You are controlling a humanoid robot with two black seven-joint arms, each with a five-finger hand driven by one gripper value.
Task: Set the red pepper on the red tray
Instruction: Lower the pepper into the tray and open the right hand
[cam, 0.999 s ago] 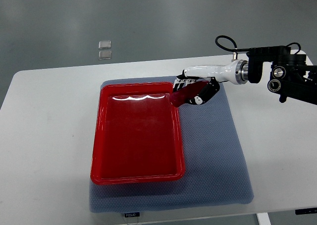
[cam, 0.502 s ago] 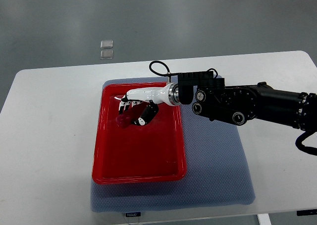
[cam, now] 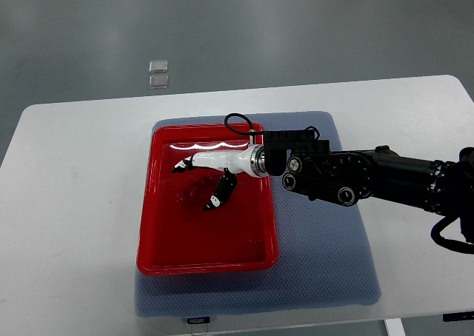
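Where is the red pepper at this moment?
In the top view the red pepper lies inside the red tray, in its upper middle part, directly under the spread fingers of the right hand.

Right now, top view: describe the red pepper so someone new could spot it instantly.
Find the red tray on the grey mat in the middle of the white table. Inside its upper half, just under the right hand, lies the red pepper. It is a darker, lumpy red patch against the glossy flat tray floor, the only loose item there.
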